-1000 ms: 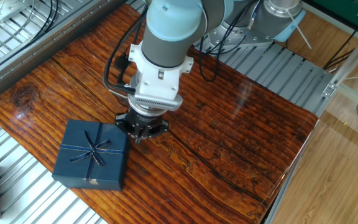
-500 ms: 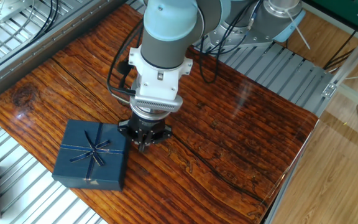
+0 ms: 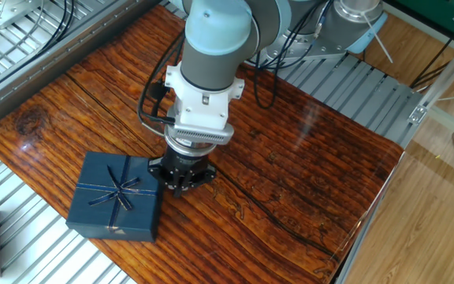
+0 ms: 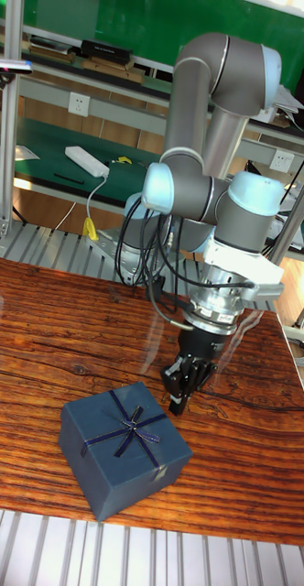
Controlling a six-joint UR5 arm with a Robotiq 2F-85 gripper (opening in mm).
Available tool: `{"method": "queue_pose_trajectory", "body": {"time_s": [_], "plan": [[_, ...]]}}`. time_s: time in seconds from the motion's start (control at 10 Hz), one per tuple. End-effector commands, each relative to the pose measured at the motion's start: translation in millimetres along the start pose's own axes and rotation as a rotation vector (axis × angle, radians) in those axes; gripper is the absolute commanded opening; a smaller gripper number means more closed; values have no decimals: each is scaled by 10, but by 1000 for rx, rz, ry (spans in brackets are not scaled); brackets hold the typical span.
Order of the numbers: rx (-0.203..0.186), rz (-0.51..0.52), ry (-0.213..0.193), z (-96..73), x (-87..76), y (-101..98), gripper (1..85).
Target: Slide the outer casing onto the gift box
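Gripper [image 3: 181,186]: points down at mid-frame in the fixed view, fingertips low over the table just off the casing's right edge; fingers look drawn together with nothing between them.
Table [image 3: 306,158]: dark glossy wood grain, filling the middle of the frame, with ribbed metal around it.
Outer casing [image 3: 117,196]: navy sleeve with crossed ribbon lines and bow [image 4: 136,423], lower left of the frame, flat on the table.
Gift box: no separate tray shows.
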State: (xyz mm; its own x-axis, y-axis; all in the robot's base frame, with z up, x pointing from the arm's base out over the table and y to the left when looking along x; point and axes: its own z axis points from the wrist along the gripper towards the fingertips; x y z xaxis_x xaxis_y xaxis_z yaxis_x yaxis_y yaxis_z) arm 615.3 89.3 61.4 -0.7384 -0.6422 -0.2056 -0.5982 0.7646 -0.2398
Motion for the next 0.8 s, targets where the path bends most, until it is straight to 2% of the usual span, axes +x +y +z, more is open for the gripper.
{"method": "queue_pose_trajectory", "body": {"time_s": [0.0, 0.5, 0.7], "plan": [[36, -12, -24, 54, -62, -73, 10], [128, -76, -35, 38, -111, -310, 10], [146, -85, -28, -5, -151, -386, 10]]}}
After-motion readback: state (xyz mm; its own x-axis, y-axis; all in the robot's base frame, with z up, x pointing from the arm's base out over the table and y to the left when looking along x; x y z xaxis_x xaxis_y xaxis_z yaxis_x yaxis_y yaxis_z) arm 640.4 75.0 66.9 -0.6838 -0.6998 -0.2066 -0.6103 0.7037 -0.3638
